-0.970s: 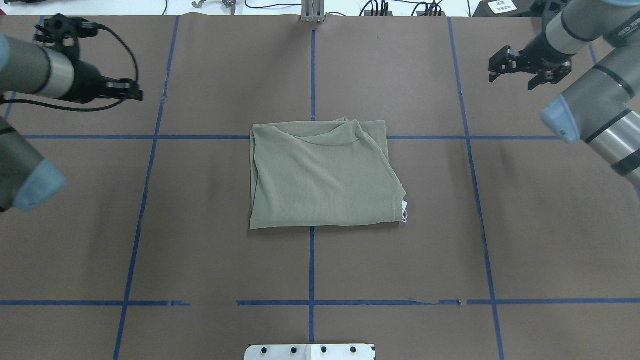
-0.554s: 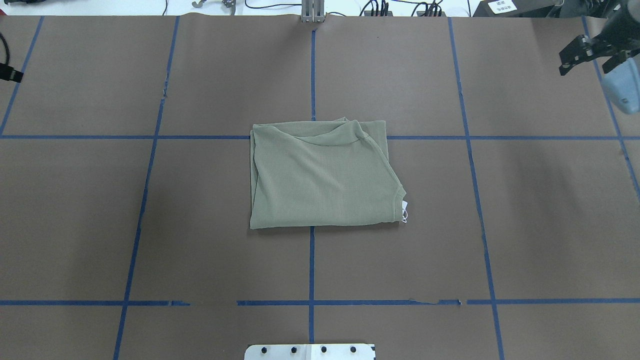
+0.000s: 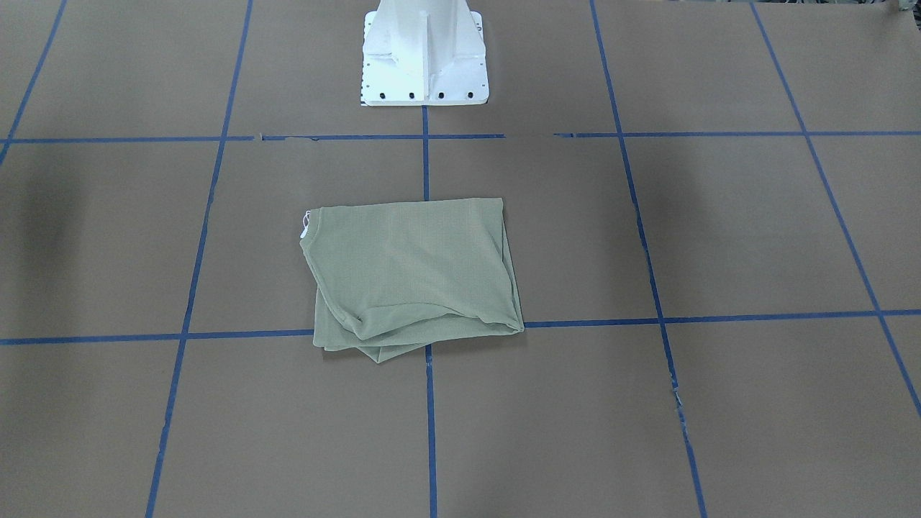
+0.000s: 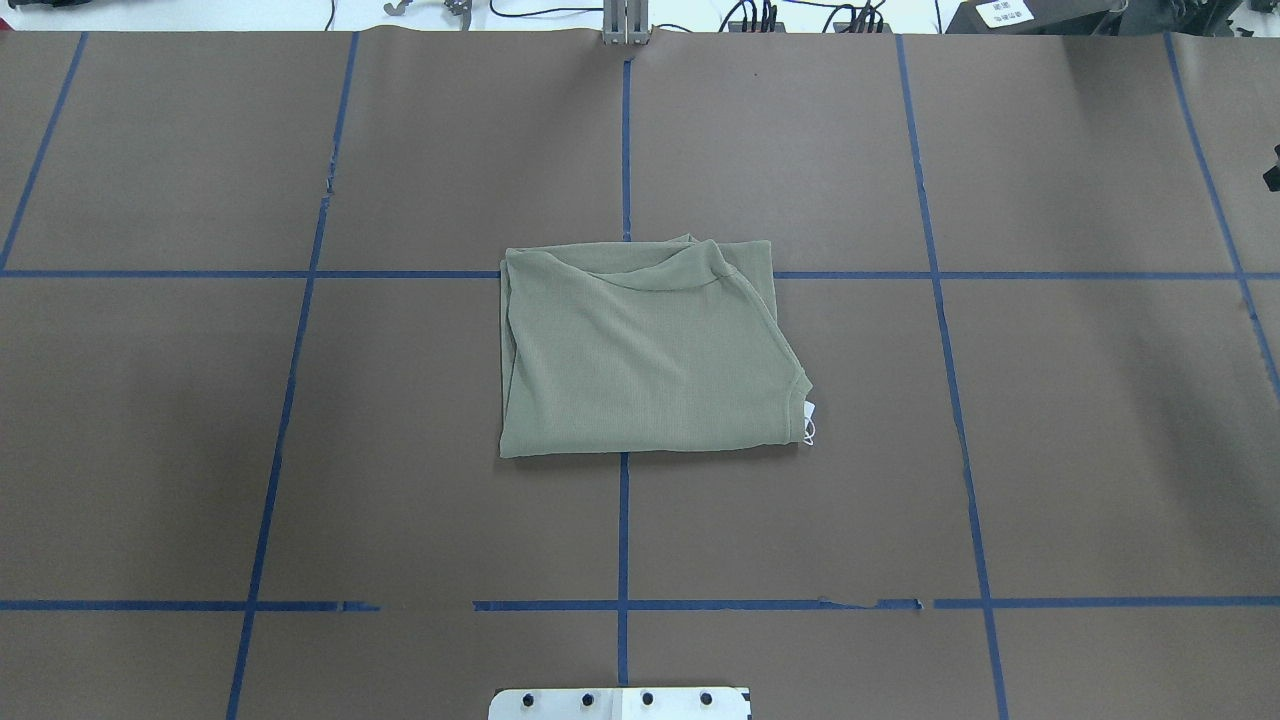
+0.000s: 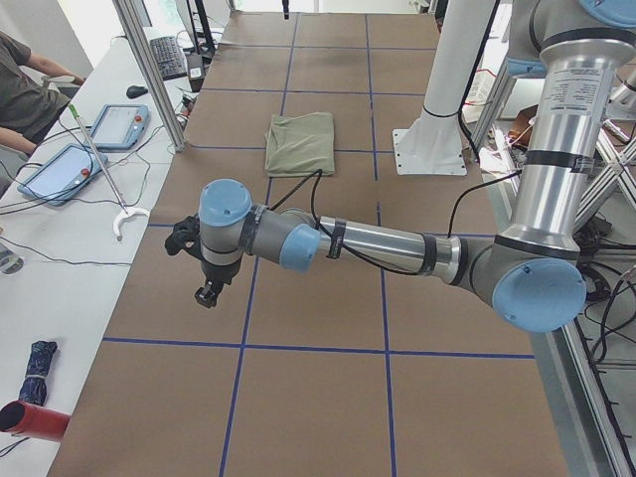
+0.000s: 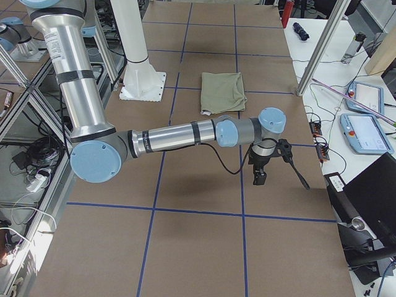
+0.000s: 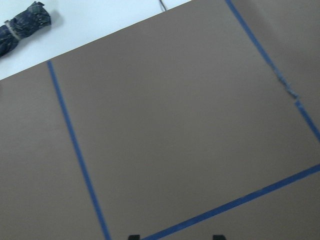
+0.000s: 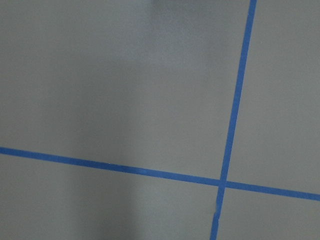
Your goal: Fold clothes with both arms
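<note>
The olive-green shirt [image 4: 640, 350] lies folded into a rough rectangle at the table's centre, with its white tag [image 4: 809, 420] poking out at one corner. It also shows in the front-facing view [image 3: 414, 273] and in both side views [image 5: 301, 142] [image 6: 223, 91]. Both arms are swung far out from it. My left gripper [image 5: 206, 293] hangs over bare table near the left end. In the left wrist view its fingertips [image 7: 133, 236] sit wide apart, open and empty. My right gripper [image 6: 260, 178] hangs over the right end, wide open and empty.
The white pedestal base [image 3: 424, 72] stands behind the shirt. Blue tape lines [image 4: 623, 550] grid the brown table. Side benches hold teach pendants [image 5: 119, 124] [image 6: 365, 133], and a person [image 5: 20, 89] sits at one of them. A rolled dark umbrella [image 7: 25, 22] lies beyond the left edge.
Both arms have swung outward and left the overhead view, the left to its left side and the right to its right. The shirt has not moved.
</note>
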